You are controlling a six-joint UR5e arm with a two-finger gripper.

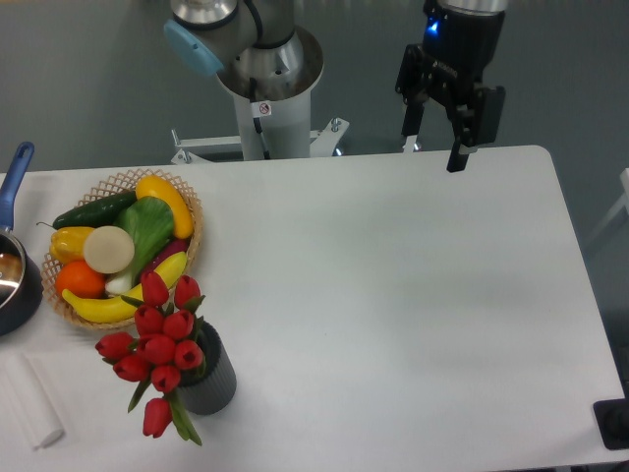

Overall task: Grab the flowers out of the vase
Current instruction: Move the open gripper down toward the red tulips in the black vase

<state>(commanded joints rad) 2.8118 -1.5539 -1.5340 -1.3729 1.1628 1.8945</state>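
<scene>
A white bench (393, 295) fills the view from above, and the short dark grey ribbed vase (211, 379) near its front left corner serves as the landmark. A tied bunch of red tulips (157, 344) sits in the vase. The bunch is wider than the vase mouth, so the buds spill over the rim toward the left and front, one bud hanging low beside green leaves. That overhang probably leaves the stems just above the rim as the narrowest place to grasp.

Just behind and left of the vase, touching the tulips in this view, is a wicker basket (187, 192) of toy fruit and vegetables. Further left of the vase a dark pot with a blue handle (15, 177) sits at the bench edge, and a white folded cloth (29, 408) lies to the front left.

The robot's black pincer (437, 143) hangs well apart from the vase, far to the back right, over the rear edge of the bench. Its two fingers are spread apart and hold nothing. The picking has not yet begun.
</scene>
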